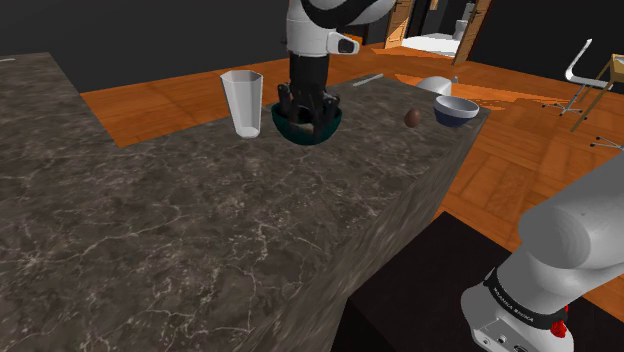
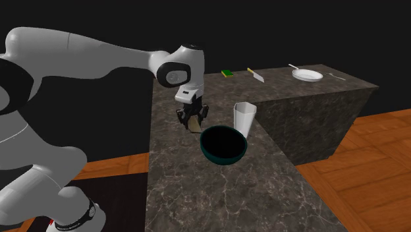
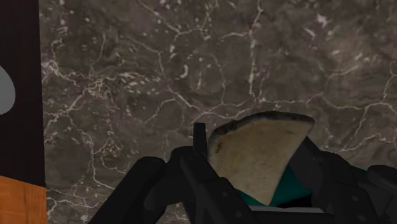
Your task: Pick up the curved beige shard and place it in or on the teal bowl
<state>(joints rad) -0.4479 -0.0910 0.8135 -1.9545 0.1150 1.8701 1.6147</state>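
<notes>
Pincer (image 2: 193, 120): black, points down, its fingers (image 3: 191, 175) pinch the shard from both sides.
Shard (image 3: 257, 153): curved, beige w/ darker edge, held in the pincer, off the counter, curved edge away from the hand.
Teal bowl (image 2: 222, 161): upright on the counter, dark inside, just beside the pincer. In wrist view a bit of teal shows under the shard's lower tip.
Cup (image 2: 244, 118): white, faceted, upright, just beside the bowl at the second exterior view's right.
Counter (image 1: 200, 230): dark marble w/ pale veins, L-shaped.
Far end, second ext. view: white plate (image 2: 309, 76), knife (image 2: 255, 75), green sponge (image 2: 227, 72).
Shoulder view's right: small brown roundish thing (image 1: 412, 118) near a blue-grey bowl (image 1: 456, 112), both well apart from the teal bowl.
Floor (image 1: 520, 170): orange wood.
</notes>
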